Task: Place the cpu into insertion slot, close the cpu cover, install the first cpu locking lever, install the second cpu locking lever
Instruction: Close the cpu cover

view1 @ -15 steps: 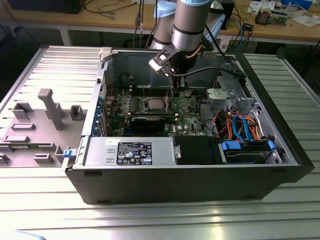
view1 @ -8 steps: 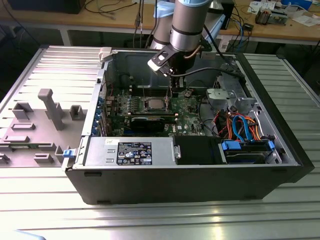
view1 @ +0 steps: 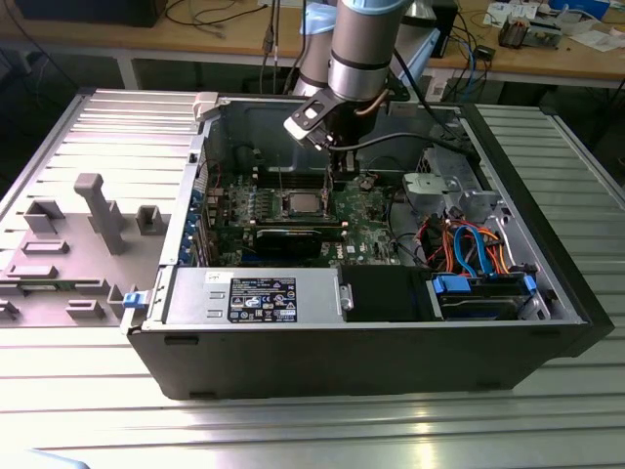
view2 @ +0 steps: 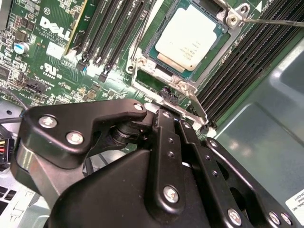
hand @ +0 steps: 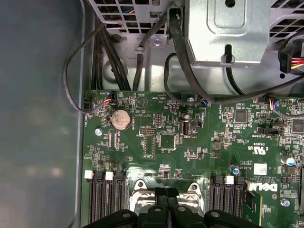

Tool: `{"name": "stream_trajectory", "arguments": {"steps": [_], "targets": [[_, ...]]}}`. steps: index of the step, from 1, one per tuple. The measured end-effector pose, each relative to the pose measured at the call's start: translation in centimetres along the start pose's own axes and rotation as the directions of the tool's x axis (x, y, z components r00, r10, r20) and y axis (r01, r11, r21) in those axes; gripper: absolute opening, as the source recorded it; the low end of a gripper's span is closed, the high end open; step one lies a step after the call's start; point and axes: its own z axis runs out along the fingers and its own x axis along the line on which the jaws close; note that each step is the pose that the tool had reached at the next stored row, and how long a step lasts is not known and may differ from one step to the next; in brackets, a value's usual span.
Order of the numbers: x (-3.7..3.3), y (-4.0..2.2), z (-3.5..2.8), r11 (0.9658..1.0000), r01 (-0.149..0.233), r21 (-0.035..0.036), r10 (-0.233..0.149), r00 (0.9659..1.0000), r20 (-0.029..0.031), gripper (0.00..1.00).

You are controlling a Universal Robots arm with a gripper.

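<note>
Silver-grey top of the cpu (view2: 190,35) faces up. It sits in the insertion slot (view2: 140,59), with its green edge showing inside the silvery rim. One thin wire lever stands upright beside the slot in the exterior view. Your gripper (view2: 167,97) hangs just beside the slot's rim, fingers clenched together, nothing seen between them.

The slot is on the green motherboard (hand: 199,142), which lies in the open computer case (view1: 391,362). Also in the case:
- long black memory slots (view2: 247,61)
- a coin cell (hand: 120,119)
- a grey metal box (view1: 190,293)
- a drive bay with blue tabs (view1: 454,288)
- orange, blue and black cables (view1: 459,239)

Writing: white lettering on the board and a black label (view1: 262,299) on the metal box; not transcribed.

The case rests on a ribbed metal surface (view1: 293,430). A grey fixture tray (view1: 68,244) lies on the exterior view's left.
</note>
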Motion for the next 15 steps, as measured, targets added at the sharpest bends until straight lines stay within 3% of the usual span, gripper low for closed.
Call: {"name": "stream_trajectory", "arguments": {"steps": [5, 15], "targets": [[0.02, -0.4, 0.07, 1.0, 0.001, 0.0, -0.001, 1.0, 0.0, 0.11], [0.02, -0.42, 0.08, 1.0, 0.0, -0.0002, 0.0, 1.0, 0.0, 0.11]]}}
